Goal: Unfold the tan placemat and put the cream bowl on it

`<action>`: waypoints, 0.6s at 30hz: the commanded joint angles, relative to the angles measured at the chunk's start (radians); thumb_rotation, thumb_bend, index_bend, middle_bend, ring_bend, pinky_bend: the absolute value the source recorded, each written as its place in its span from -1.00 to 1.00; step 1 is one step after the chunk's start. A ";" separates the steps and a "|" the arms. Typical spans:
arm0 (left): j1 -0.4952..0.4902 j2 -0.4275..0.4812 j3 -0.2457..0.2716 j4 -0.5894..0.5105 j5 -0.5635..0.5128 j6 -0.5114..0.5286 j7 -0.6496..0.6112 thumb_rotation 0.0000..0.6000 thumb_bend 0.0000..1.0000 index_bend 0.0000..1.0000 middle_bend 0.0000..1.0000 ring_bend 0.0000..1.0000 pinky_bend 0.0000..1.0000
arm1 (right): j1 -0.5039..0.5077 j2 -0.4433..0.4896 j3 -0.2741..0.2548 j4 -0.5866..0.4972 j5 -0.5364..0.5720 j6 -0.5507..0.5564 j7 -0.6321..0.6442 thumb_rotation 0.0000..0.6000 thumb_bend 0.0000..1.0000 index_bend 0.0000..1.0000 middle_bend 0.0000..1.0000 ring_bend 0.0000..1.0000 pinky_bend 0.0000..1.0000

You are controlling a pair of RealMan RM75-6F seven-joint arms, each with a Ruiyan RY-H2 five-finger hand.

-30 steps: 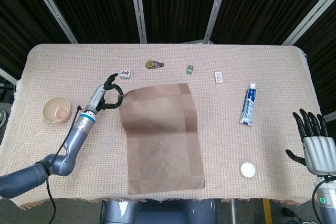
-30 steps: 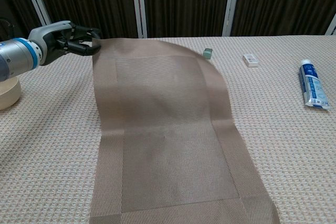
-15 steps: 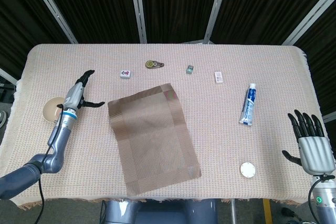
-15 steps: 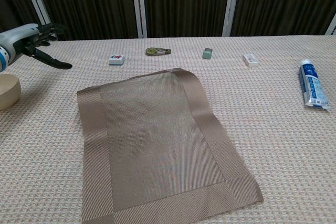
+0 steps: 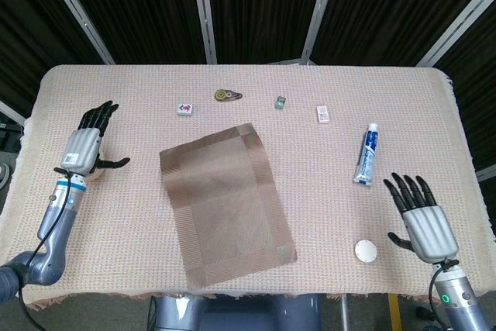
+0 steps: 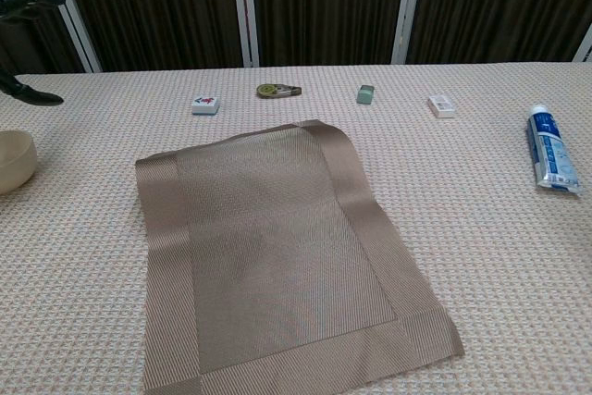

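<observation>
Now the placemat (image 5: 227,205) is lying flat, so the left hand (image 5: 84,145), released and empty, is drawing back over the bowl (image 6: 14,160)

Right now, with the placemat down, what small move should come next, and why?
Probably draw the left hand back and bring the right hand in toward the placemat: the tan placemat lies unfolded and flat, the bowl sits off it at the left edge, and the left hand is moving open over it.

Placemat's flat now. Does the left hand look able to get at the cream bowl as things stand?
Probably yes. In the head view the left hand, fingers spread and holding nothing, sits right over the cream bowl, mostly hiding it. Nothing lies between them, and the placemat lies apart toward the table's middle.
</observation>
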 commanded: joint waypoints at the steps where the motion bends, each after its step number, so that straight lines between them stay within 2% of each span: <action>1: 0.097 0.119 0.035 -0.233 -0.013 0.155 0.208 1.00 -1.00 -1.00 -1.00 -1.00 -1.00 | 0.074 -0.016 -0.031 -0.035 -0.059 -0.111 -0.022 1.00 -1.00 -0.98 -1.00 -1.00 -1.00; 4: 0.149 0.162 0.043 -0.362 -0.017 0.246 0.287 1.00 -0.99 -1.00 -1.00 -1.00 -1.00 | 0.145 -0.023 -0.042 -0.072 -0.080 -0.228 -0.016 1.00 -1.00 -0.92 -1.00 -1.00 -1.00; 7: 0.178 0.192 0.047 -0.431 -0.024 0.285 0.330 1.00 -0.98 -1.00 -1.00 -1.00 -1.00 | 0.207 -0.035 -0.050 -0.090 -0.094 -0.324 -0.003 1.00 -1.00 -0.86 -1.00 -1.00 -1.00; 13: 0.216 0.200 0.053 -0.447 -0.015 0.328 0.346 1.00 -0.99 -1.00 -1.00 -1.00 -1.00 | 0.297 -0.097 -0.073 -0.077 -0.111 -0.472 0.011 1.00 -1.00 -0.81 -1.00 -1.00 -1.00; 18: 0.243 0.197 0.071 -0.443 0.004 0.335 0.330 1.00 -0.98 -1.00 -1.00 -1.00 -1.00 | 0.345 -0.168 -0.070 -0.046 -0.124 -0.516 -0.006 1.00 -1.00 -0.73 -1.00 -1.00 -1.00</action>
